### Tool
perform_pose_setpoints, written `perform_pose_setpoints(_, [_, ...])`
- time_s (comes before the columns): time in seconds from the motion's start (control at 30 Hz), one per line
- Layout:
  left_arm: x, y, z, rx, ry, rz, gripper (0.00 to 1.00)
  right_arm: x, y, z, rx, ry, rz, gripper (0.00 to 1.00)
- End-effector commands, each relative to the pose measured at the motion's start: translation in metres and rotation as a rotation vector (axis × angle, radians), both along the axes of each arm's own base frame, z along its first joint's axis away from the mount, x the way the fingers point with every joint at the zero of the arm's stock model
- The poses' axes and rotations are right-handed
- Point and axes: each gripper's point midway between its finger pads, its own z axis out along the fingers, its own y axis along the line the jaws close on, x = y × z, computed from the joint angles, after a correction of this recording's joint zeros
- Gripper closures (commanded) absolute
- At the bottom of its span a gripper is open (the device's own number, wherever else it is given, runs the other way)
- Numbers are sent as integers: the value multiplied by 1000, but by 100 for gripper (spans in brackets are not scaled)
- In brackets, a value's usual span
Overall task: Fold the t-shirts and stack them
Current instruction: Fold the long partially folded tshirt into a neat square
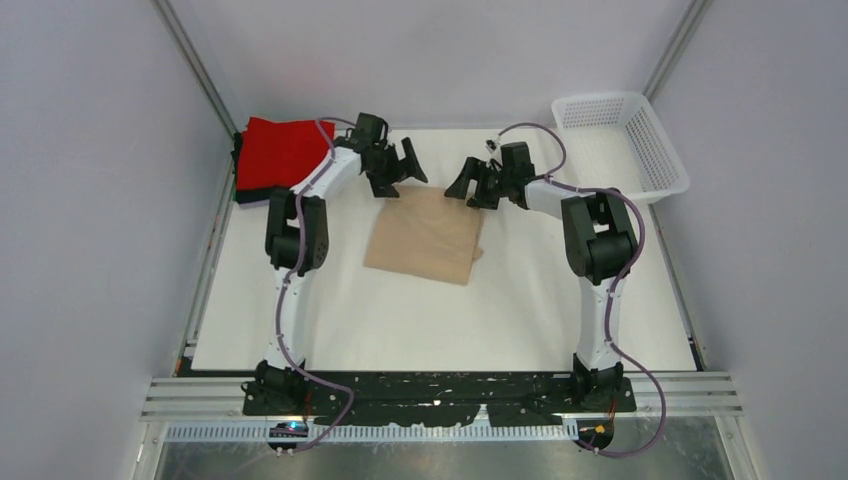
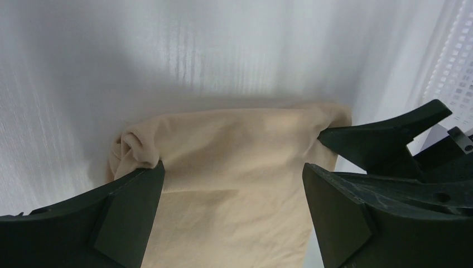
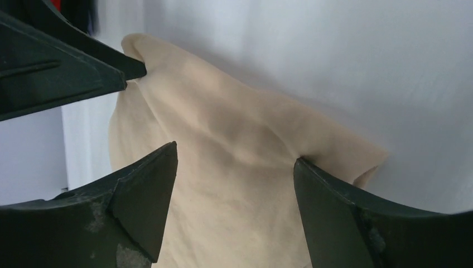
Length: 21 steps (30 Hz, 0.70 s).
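Since the beige t-shirt [image 1: 425, 238] lies folded into a rough rectangle at the centre of the table [image 1: 450, 320], with the left gripper [image 1: 402, 180] at its 11 o'clock corner and the right gripper [image 1: 470, 192] at its 1 o'clock corner, both spread wide and grasping nothing, the folding of this shirt is judged done or nearly so. A stack is seen at 10 o'clock in the far corner, where the red t-shirt [image 1: 285, 150] is laid over a dark garment [image 1: 240, 192] of which only an edge shows. What is left is judged to be the carrying of the beige piece onto that stack.
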Motion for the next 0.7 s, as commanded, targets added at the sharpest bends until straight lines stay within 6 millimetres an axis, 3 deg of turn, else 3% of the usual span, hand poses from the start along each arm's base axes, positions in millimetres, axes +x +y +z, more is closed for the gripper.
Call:
perform_pose_setpoints(0.0, [-20,3,-12,-11,119,-3,0,-12,-8,-35,-46,137,-29,9])
perform_pose_setpoints(0.07, [-37,6,-20,-1,157,-8,1,-25,-11,-48,-58,193,-35,0])
perform_pose_setpoints(0.17, [-61,10,-20,7,164,-17,1,-50,-13,-57,-57,244,-25,4])
perform_pose_setpoints(0.3, [-107,16,-17,40,171,-35,1,-81,-11,-56,-79,253,-1,5])
perform_pose_setpoints(0.4, [-130,20,-4,37,132,-31,0,-88,-17,-45,-108,205,-10,5])
perform_pose_setpoints(0.47, [-134,26,12,53,86,-13,0,-87,-23,-26,-130,147,-20,4])
perform_pose_setpoints(0.53, [-138,35,30,90,50,10,1,-81,-26,19,-127,30,-31,5])
perform_pose_setpoints(0.67, [-163,54,54,160,14,31,0,-88,-46,77,-155,-136,-115,5])
